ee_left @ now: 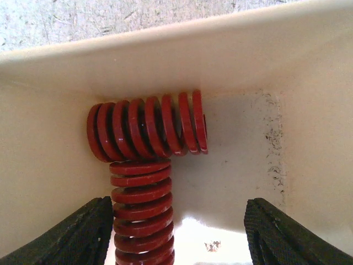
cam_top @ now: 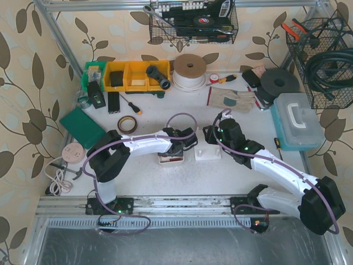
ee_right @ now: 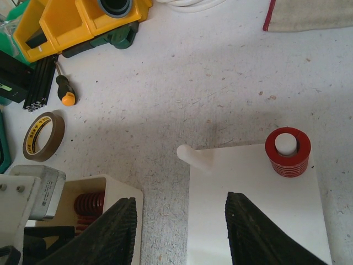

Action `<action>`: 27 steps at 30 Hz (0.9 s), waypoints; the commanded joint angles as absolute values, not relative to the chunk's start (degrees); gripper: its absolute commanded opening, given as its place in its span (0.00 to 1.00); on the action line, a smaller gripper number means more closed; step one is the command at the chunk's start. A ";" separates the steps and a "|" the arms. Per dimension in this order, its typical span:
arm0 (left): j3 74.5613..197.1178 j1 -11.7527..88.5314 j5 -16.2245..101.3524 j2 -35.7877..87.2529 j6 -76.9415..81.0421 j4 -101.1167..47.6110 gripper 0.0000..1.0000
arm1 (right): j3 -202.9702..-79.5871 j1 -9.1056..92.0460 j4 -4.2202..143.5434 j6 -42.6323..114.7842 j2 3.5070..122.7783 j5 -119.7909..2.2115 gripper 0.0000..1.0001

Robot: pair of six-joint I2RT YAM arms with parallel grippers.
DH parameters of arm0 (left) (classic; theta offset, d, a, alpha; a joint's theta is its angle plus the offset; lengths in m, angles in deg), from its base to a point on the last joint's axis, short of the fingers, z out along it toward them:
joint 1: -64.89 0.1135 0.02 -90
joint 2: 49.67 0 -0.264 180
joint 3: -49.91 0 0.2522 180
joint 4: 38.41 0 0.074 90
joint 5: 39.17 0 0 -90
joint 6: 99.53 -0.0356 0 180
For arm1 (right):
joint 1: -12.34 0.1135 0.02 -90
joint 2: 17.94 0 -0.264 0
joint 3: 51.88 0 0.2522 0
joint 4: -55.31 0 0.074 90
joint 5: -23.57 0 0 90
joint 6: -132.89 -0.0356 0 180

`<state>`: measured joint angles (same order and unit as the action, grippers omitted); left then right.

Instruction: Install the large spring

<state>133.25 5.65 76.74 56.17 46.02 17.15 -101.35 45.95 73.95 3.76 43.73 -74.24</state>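
Note:
Two red springs lie in a cream tray (ee_left: 49,165): one lies crosswise (ee_left: 146,130) against the far wall, the other (ee_left: 140,210) runs lengthwise below it. My left gripper (ee_left: 179,229) is open inside the tray, and the lengthwise spring sits just beside its left finger (ee_left: 83,234). In the top view this gripper (cam_top: 177,148) is over the tray (cam_top: 171,160). My right gripper (ee_right: 179,226) is open and empty above the left edge of the white base (ee_right: 253,221). The base has a bare peg (ee_right: 194,157) and a peg carrying a red spring (ee_right: 287,152).
Yellow bins (cam_top: 135,74), a tape roll (cam_top: 127,123), a screwdriver (cam_top: 132,105) and a green pad (cam_top: 81,126) lie at the back left. Gloves (cam_top: 231,99) and a pale blue case (cam_top: 295,118) are at the right. Wire baskets hang on the back wall.

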 commanded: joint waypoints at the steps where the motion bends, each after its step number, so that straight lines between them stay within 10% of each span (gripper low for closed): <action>1: 130.99 5.80 74.22 57.25 47.74 12.78 0.69 | -103.10 45.75 73.18 4.39 43.85 -73.63 0.46; 17: 129.85 6.60 70.95 57.42 46.19 8.18 0.49 | -103.17 45.74 73.42 4.32 43.78 -73.72 0.46; 27: 132.75 6.75 72.60 57.70 43.65 11.47 0.10 | -102.91 45.70 73.65 4.23 42.94 -73.91 0.46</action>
